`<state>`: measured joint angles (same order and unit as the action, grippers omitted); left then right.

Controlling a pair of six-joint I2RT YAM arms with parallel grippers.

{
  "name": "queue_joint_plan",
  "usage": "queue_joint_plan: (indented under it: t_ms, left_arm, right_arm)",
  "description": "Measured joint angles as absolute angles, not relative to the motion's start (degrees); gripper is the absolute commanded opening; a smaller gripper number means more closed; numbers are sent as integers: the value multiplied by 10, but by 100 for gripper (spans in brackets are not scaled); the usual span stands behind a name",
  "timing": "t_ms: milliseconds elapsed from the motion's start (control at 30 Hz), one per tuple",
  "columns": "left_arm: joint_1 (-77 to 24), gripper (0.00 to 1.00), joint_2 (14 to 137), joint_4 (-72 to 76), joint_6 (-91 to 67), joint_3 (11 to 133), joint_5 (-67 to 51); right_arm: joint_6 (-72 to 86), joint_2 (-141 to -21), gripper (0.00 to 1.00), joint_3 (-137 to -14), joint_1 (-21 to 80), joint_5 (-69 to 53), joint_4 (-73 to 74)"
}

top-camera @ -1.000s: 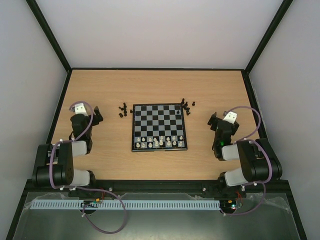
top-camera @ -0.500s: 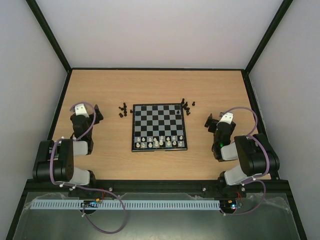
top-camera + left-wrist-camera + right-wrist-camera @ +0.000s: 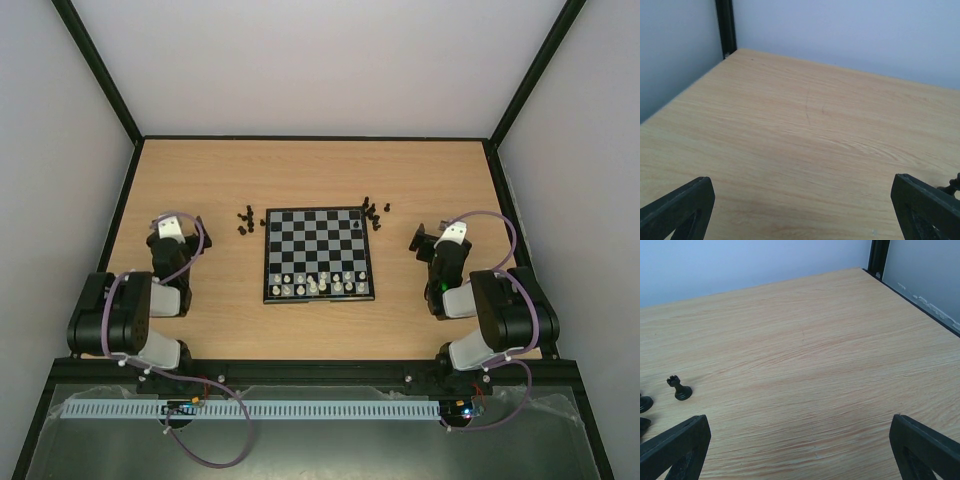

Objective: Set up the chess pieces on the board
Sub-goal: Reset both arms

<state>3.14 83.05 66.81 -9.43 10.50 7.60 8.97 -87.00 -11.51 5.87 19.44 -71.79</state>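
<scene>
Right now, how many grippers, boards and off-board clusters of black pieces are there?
Grippers: 2, left gripper, right gripper, both open.
Board: 1.
Off-board clusters of black pieces: 2, left cluster, right cluster.
Total: 5.

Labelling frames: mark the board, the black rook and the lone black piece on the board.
board [image 3: 318, 250]: top view, bare centre squares.
rook [image 3: 678, 388]: right wrist view, its body.
lone black piece [image 3: 358, 228]: top view, its middle.

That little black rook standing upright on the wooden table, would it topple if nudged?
Probably: the black rook stands tall on a small round base, so a sideways push likely tips it, and its round body may then roll. It looks tiny beside the board, so it is probably very light.
</scene>
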Motion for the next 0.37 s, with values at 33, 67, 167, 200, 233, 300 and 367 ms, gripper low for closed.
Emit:
queue_joint_plan:
  t_ms: [33,67,167,200,233,300,367]
  left_arm:
    - [28,100,845,664,-89,113,71]
    - [25,100,855,661,-83,122,69]
    - [18,99,866,661,-74,139,63]
    - [15,100,866,662,-71,141,62]
    - [15,100,866,662,-69,142,61]
    - [15,100,866,663,-66,142,60]
    - [13,100,866,662,-63,142,60]
  right_arm:
    - [90,-870,99,-115,58,194,-718]
    - [90,-870,99,-115,58,194,-718]
    - [90,-870,99,-115,58,192,-717]
    - [90,-870,99,-115,58,192,-717]
    - [90,-870,99,-115,58,191,-717]
    - [90,-870,99,-115,58,191,-717]
    - [90,-870,99,-115,58,190,-716]
